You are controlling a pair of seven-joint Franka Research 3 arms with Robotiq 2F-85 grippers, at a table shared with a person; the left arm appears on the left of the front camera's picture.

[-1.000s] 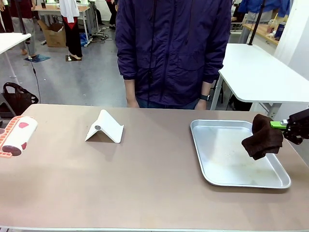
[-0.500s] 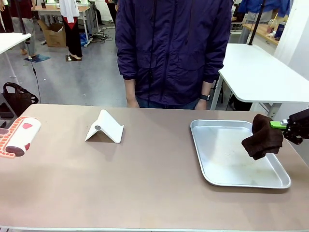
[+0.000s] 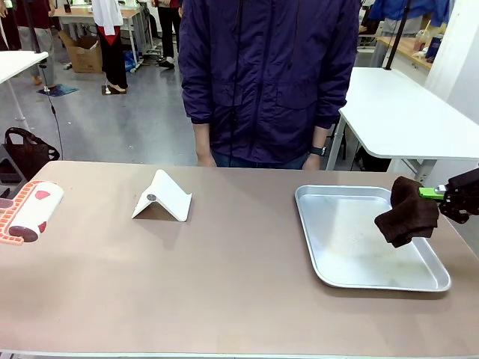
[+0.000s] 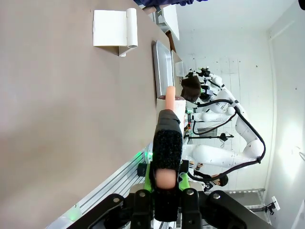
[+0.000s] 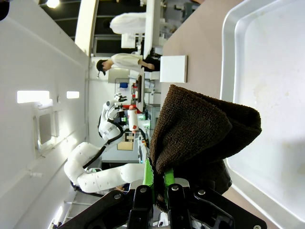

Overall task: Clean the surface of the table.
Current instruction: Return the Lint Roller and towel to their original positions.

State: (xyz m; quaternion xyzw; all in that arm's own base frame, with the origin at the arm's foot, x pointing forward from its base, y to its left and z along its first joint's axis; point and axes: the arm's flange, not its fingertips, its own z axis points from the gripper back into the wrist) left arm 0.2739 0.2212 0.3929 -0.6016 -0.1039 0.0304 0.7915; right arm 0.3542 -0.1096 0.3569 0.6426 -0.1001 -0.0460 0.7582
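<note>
Four loose items are counted on one brownish worktop (image 3: 239, 292), front view: one silver tray (image 3: 329, 273) at the robot's right, one dark brown cloth (image 3: 406, 212), one white folded stand (image 3: 162, 197) left of centre toward the far edge, one lint roller with a white body and red-and-orange markings (image 3: 30, 212) at the left edge. The worktop, the surface to be cleaned, spans the whole near field. One person (image 3: 269, 78) in a dark purple jacket stands at its far side, arms down, touching nothing. The right claw (image 3: 441, 194) comes in from the right and holds the cloth bunched, hanging over the tray's right rim and clear of the tray floor; by judgement it is carried as the wiper, lifted so it drags on nothing. The lint roller, held level at the left edge, is judged a cleaning tool kept ready.

Left wrist view: one left claw (image 4: 165, 187), its green-padded fingers pressed together on the lint roller (image 4: 167, 143), which points away along the fingers above the worktop (image 4: 66, 119). One stand (image 4: 115, 27) and one tray (image 4: 162, 71) edge-on lie beyond.

Right wrist view: one right claw (image 5: 159, 190) pinching one cloth (image 5: 200, 126) by its lower fold, the rest draped over the tray (image 5: 271, 81). One stand (image 5: 173, 68) farther off.
</note>
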